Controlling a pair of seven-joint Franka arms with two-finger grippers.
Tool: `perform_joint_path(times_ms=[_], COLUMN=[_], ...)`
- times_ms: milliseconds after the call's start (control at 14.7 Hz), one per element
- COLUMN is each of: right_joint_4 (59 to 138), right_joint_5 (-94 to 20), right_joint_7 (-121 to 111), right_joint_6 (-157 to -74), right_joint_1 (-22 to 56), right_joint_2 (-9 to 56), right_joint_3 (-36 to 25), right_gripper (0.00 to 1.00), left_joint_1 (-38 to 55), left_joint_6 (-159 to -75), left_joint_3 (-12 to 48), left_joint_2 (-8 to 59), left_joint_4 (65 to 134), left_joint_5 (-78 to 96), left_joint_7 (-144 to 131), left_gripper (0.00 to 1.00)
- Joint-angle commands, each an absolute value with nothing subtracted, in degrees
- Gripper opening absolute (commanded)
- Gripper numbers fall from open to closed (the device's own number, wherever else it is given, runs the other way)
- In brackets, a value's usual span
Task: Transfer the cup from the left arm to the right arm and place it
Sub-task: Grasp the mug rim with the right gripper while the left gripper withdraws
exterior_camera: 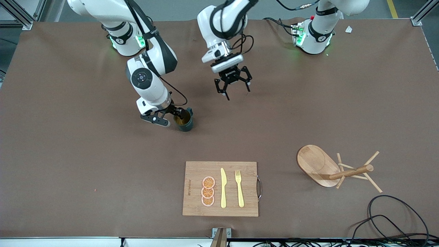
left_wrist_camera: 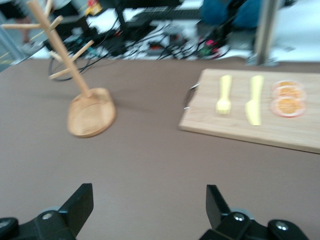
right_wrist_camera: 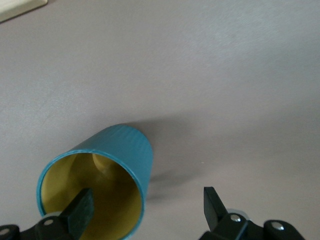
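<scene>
The cup point(exterior_camera: 185, 124) is a dark teal ribbed mug with a mustard-yellow inside, standing upright on the brown table near the middle. My right gripper point(exterior_camera: 175, 117) is down at its rim and open. In the right wrist view the cup point(right_wrist_camera: 120, 145) shows its open mouth, and my right gripper point(right_wrist_camera: 147, 200) straddles the wall, with one finger inside the mouth and the other outside, neither pressing on it. My left gripper point(exterior_camera: 236, 91) hangs open and empty over bare table beside the cup, toward the left arm's end. In its own view, the left gripper point(left_wrist_camera: 148, 194) has only tabletop between its fingers.
A wooden cutting board point(exterior_camera: 195, 171) lies nearer the front camera than the cup and carries a yellow knife point(exterior_camera: 223, 188), a yellow fork point(exterior_camera: 239, 188) and orange slices point(exterior_camera: 208, 191). A wooden peg rack point(exterior_camera: 329, 168) stands toward the left arm's end. Black cables point(exterior_camera: 394, 219) lie at that front corner.
</scene>
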State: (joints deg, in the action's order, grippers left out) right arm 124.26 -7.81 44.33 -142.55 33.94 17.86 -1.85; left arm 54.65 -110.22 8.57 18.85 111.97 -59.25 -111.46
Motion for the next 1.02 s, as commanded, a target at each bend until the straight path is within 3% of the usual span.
perform_joint_path(times_ms=[0,136,271,407,678,950], right_joint_4=[124.6,124.5,124.4,124.3,123.9,122.4], right_joint_5=[-9.0,-9.0,-9.0,-9.0,-8.5,-8.4], right_joint_7=[44.8,44.9,44.7,44.3,37.8,17.1], right_joint_6=[-143.9,-143.3,-143.3,-143.3,-142.8,-134.7], right_joint_1=[34.7,34.5,34.6,34.7,34.6,31.6], right_joint_2=[18.5,18.4,18.4,18.4,18.1,15.7], right_joint_3=[-2.3,-2.3,-2.4,-2.3,-2.4,-2.7], right_gripper=[0.66,0.26,0.07,0.01,0.00,0.00], left_joint_1=[48.6,44.8,41.5,38.1,30.8,25.6], left_joint_6=[-111.4,-111.4,-111.4,-111.3,-109.2,-106.3], left_joint_3=[9.1,9.1,9.0,9.0,8.9,8.6], left_joint_2=[15.4,13.9,13.5,13.5,14.0,14.2], left_joint_4=[113.2,111.5,107.7,103.8,95.5,89.0], left_joint_5=[-53.2,-48.8,-44.5,-40.5,-31.5,-27.2], left_joint_7=[-103.2,-95.1,-88.0,-81.4,-66.4,-55.4], left_gripper=[0.99,0.99,0.99,0.99,1.00,1.00])
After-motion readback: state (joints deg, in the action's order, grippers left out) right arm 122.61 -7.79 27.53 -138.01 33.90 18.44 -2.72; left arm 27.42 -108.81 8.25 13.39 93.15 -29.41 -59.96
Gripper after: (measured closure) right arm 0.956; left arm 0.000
